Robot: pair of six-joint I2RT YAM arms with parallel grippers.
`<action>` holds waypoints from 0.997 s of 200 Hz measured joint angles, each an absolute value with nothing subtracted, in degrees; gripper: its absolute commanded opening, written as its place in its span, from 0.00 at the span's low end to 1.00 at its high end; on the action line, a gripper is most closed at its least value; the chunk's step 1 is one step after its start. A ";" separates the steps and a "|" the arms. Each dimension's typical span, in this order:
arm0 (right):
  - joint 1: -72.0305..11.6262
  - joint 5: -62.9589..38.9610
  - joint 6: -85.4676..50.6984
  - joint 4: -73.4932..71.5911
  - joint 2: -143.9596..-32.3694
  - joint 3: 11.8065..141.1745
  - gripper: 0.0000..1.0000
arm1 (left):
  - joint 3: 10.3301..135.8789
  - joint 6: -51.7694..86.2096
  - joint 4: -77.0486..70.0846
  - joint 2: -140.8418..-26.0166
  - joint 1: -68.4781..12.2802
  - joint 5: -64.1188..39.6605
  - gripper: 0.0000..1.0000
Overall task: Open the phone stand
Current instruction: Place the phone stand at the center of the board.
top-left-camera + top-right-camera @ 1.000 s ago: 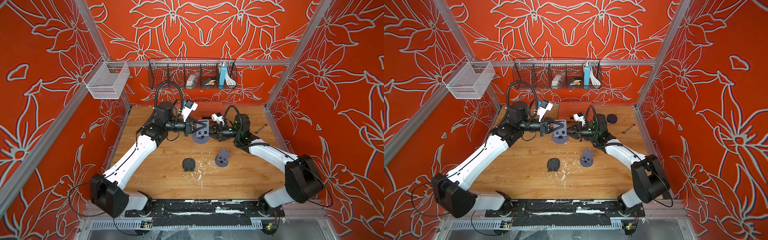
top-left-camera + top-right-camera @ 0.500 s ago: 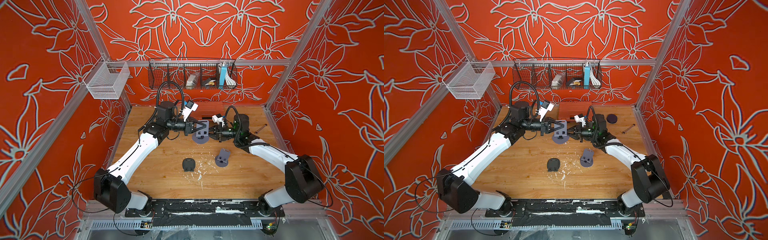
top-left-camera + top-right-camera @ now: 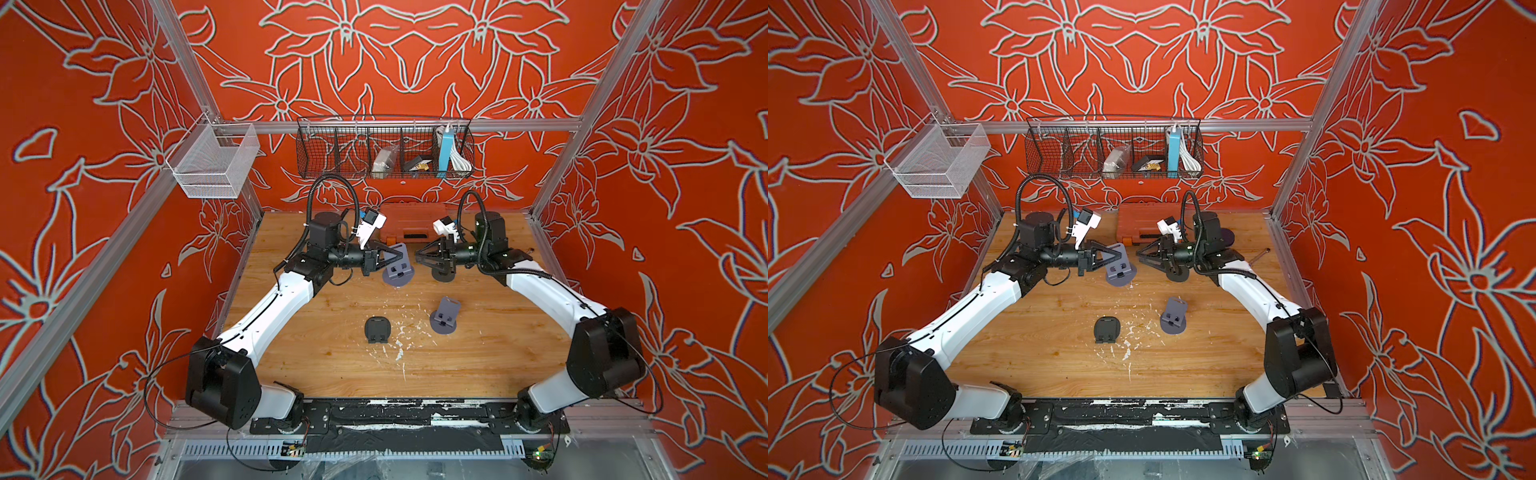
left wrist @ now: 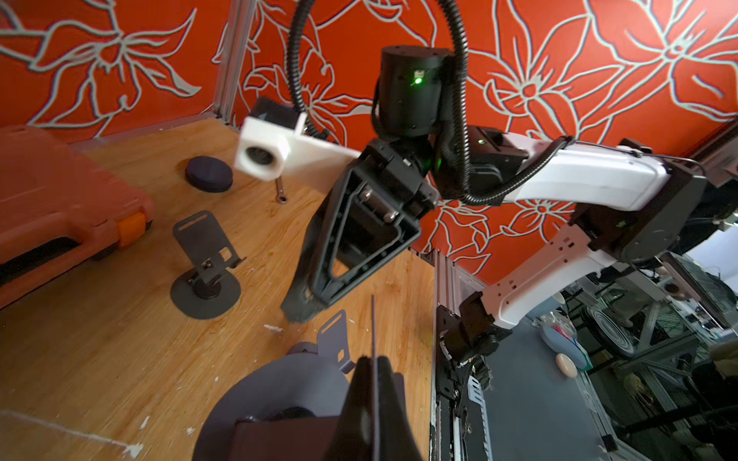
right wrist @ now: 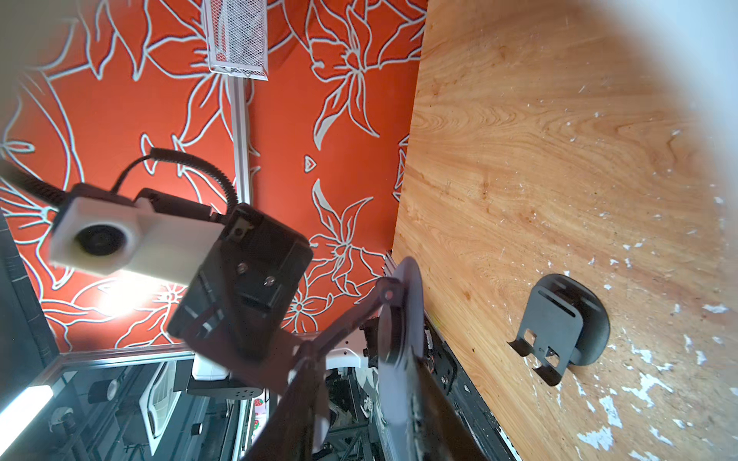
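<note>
One phone stand (image 3: 398, 275) is clamped in the left gripper (image 3: 392, 258). The right gripper (image 3: 418, 257), parted and empty, lies just beside it.

White links (image 3: 270, 316), black joints (image 3: 216, 386), ribbed cables (image 4: 463, 119); right end effector (image 3: 417, 255) black, triangular.

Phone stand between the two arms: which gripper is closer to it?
Left. The left gripper is shut on the phone stand; the right gripper faces it across a small gap.
</note>
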State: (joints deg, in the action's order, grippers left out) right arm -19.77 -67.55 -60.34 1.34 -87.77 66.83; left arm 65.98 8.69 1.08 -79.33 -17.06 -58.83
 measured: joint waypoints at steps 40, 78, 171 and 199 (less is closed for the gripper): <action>-17.41 -65.93 -54.63 7.86 -87.02 66.78 0.39 | 77.76 2.33 9.10 -89.65 -14.85 -63.33 0.00; -17.15 -61.17 -46.22 18.57 -85.32 70.15 0.37 | 87.94 -5.78 16.82 -104.33 -12.84 -67.51 0.00; -17.12 -47.79 -36.05 26.59 -78.83 73.06 0.37 | 109.01 -18.72 35.03 -132.05 -12.84 -67.55 0.02; -17.12 -47.35 -35.42 26.65 -80.40 73.06 0.36 | 119.52 -24.73 44.45 -138.08 -12.73 -67.02 0.02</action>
State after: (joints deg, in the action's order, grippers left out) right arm -17.12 -47.35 -35.42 26.65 -80.40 73.06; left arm 119.52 -24.73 44.45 -138.08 -12.73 -67.02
